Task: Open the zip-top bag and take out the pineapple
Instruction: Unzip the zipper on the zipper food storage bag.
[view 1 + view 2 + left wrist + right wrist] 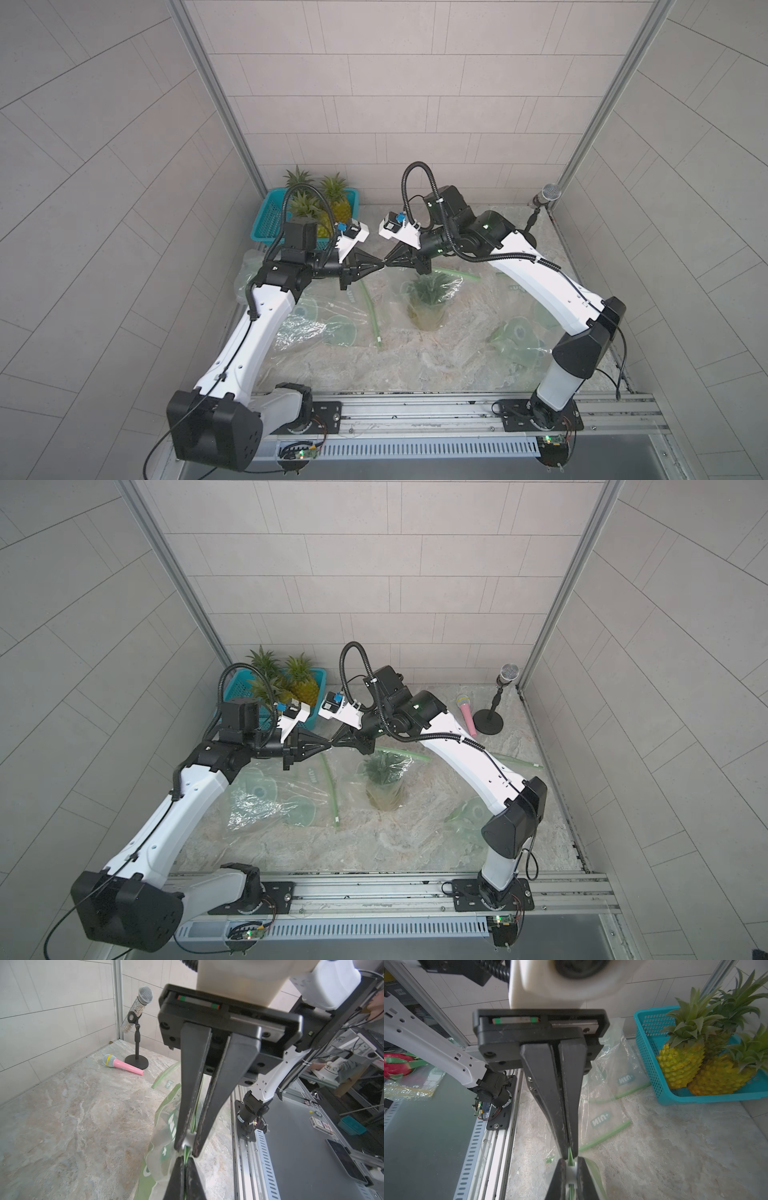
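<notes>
The clear zip-top bag (451, 284) (402, 766) hangs above the table by its green zip strip, with the pineapple (428, 309) (384, 789) inside. My two grippers meet tip to tip over it. The left gripper (379, 263) (328, 743) (184, 1158) (569, 1154) is shut on the green strip. Right against it, the right gripper (389, 262) (336, 742) (187, 1150) (571, 1161) is shut on the white zipper slider (189, 1139) (570, 1174). The strip looks closed beside the slider.
A teal basket (270, 216) (235, 688) (648, 1043) with pineapples stands at the back left. Empty clear bags (316, 320) (519, 332) lie under both arms. A pink microphone (466, 712) (122, 1065) and a microphone stand (488, 721) (136, 1059) are at the back right.
</notes>
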